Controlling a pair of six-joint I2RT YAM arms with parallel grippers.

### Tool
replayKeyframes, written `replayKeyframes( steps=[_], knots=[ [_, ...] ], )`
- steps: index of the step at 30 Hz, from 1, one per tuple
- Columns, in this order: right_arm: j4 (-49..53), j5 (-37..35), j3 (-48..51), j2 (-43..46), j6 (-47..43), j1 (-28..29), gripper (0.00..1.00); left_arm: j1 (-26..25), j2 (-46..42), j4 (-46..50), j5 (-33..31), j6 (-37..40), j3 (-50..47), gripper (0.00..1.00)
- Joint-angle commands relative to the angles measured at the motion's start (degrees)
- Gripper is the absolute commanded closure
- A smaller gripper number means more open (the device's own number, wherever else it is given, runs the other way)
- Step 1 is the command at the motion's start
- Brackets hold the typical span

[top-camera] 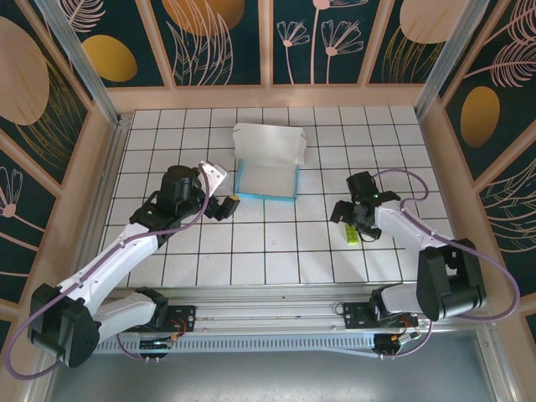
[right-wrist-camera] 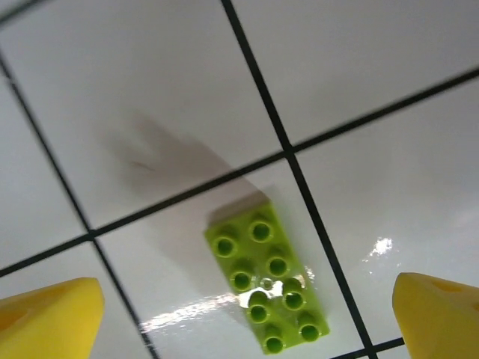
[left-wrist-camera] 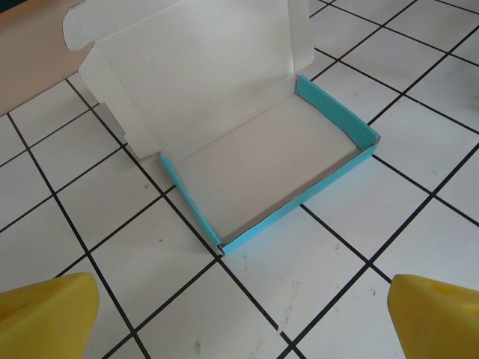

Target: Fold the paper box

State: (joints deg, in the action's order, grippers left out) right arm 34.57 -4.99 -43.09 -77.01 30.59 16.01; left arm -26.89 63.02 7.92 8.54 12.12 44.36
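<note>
The paper box [top-camera: 266, 181] lies at the middle of the tiled floor as a shallow tray with teal outer walls and a white inside. Its white lid [top-camera: 270, 142] stands open at the far side. In the left wrist view the paper box [left-wrist-camera: 269, 168] sits just ahead of my left gripper [left-wrist-camera: 243, 321], whose yellow fingertips [left-wrist-camera: 45, 314] are spread wide with bare tile between them. In the top view my left gripper [top-camera: 228, 203] hovers at the box's near left corner. My right gripper [top-camera: 355, 221] is open, far right of the box.
A small yellow-green studded brick [right-wrist-camera: 267, 286] lies flat on a tile between and below my right gripper's [right-wrist-camera: 243, 318] spread fingers, untouched; in the top view the brick [top-camera: 353, 235] is just beneath that gripper. Wooden walls [top-camera: 268, 94] enclose the floor.
</note>
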Motion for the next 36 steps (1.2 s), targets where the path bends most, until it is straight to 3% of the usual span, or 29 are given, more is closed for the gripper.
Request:
replayKeyframes(
  steps=[1,7,12,16,21,25,29,36],
  knots=[
    [-1.39,1.86,1.65,-3.14,0.71,-1.07,0.01,0.26,-0.82,-0.32,0.88,0.39,0.02,0.01],
    [-3.84,3.77,3.43,-6.73,1.27,-1.18,0.15,0.27,0.85,0.52,8.43,1.83,0.21,0.01],
    [-6.09,3.86,5.59,-6.73,2.01,-1.29,0.43,0.20,1.31,0.34,9.57,1.94,0.10,0.01],
    [-6.85,6.29,6.24,-5.79,2.23,-1.25,0.58,0.17,1.12,0.43,11.30,2.72,-0.06,0.01],
    [-7.04,6.91,4.70,-2.14,0.09,-1.09,0.74,0.22,-0.13,1.13,23.69,7.49,-0.96,0.01],
    [-9.48,7.50,3.01,2.13,-0.97,0.15,0.75,0.21,-0.10,1.07,31.48,11.14,-2.23,0.01],
    [-14.34,7.74,-0.72,4.11,-1.56,5.56,0.75,0.23,-0.51,0.83,36.07,13.10,-2.77,0.01],
    [-18.83,6.83,-13.09,-4.88,-5.11,15.00,0.74,0.28,-1.63,0.37,37.14,13.46,-2.94,0.01]
  ],
)
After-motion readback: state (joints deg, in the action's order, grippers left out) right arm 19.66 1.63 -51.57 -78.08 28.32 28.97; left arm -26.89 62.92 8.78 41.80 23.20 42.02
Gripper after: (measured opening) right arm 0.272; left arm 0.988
